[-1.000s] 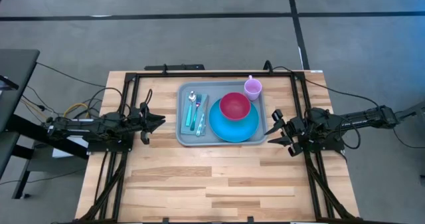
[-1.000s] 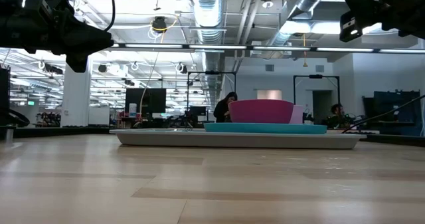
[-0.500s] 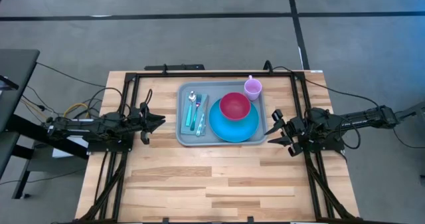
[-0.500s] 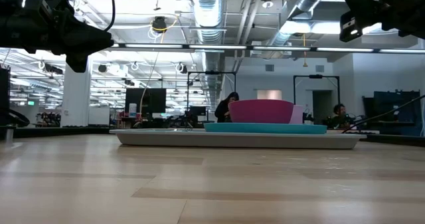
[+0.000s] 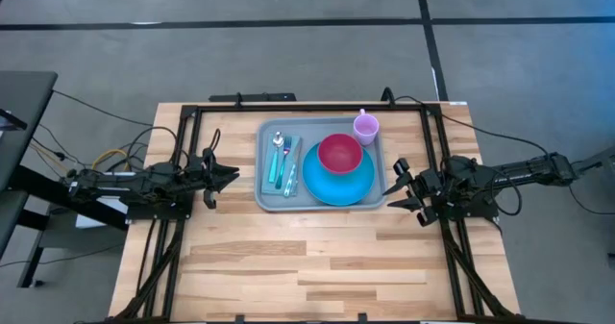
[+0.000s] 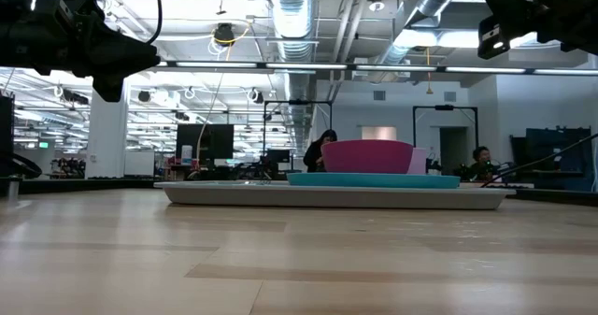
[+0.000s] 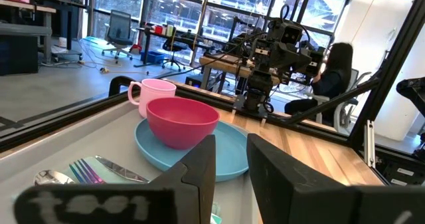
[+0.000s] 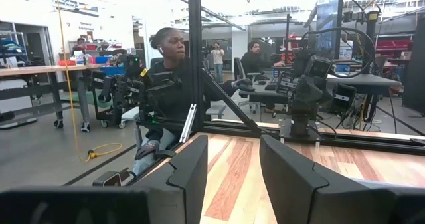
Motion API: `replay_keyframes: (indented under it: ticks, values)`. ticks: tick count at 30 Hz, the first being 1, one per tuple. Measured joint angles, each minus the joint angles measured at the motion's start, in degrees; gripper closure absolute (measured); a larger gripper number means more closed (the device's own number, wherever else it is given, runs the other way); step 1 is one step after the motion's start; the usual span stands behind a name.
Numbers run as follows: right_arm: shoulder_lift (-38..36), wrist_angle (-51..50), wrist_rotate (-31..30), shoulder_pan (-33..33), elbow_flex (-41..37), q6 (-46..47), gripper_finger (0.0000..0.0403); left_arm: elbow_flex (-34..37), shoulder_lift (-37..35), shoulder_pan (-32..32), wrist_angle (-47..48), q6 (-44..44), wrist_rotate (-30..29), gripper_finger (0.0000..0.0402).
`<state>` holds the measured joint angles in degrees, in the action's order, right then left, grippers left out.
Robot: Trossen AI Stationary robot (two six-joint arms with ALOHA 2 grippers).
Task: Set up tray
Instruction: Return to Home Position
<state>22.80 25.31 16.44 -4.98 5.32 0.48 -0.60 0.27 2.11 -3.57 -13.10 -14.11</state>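
Grey-blue tray (image 5: pixel 272 202) at worktop (image 5: pixel 288 266) centre, bearing blue plate (image 5: pixel 338 182), pink bowl (image 5: pixel 340 154), lilac cup (image 5: pixel 365 127), teal napkin (image 5: pixel 294 143) with cutlery; nothing shifted over the last second; left end effector (image 5: pixel 233 176) and right end effector (image 5: pixel 392 191) raised either side, fingers parted, empty; setting judged complete.

The pale wooden table (image 6: pixel 280 259) fills the near ground. Across its far middle lies the tray (image 6: pixel 224 194), seen edge-on as a low grey band. On the tray's right half sits a teal-blue plate (image 6: pixel 374 179) carrying a magenta bowl (image 6: pixel 367 156), with a pale pink cup (image 6: pixel 419 161) just to the bowl's right. The dark left arm (image 6: pixel 65 30) hangs at upper left and the right arm (image 6: pixel 537 11) at upper right, both well above the table. Far behind, a seated person (image 6: pixel 320 149) shows beside the bowl.
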Motion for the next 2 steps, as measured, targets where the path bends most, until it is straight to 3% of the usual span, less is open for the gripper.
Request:
replay_keyframes:
  ticks: [2]
  values:
    - [0.0,0.0,0.0,0.0,0.0,0.0,0.0274,0.0,0.0,0.0,0.0,0.0,0.0,0.0327]
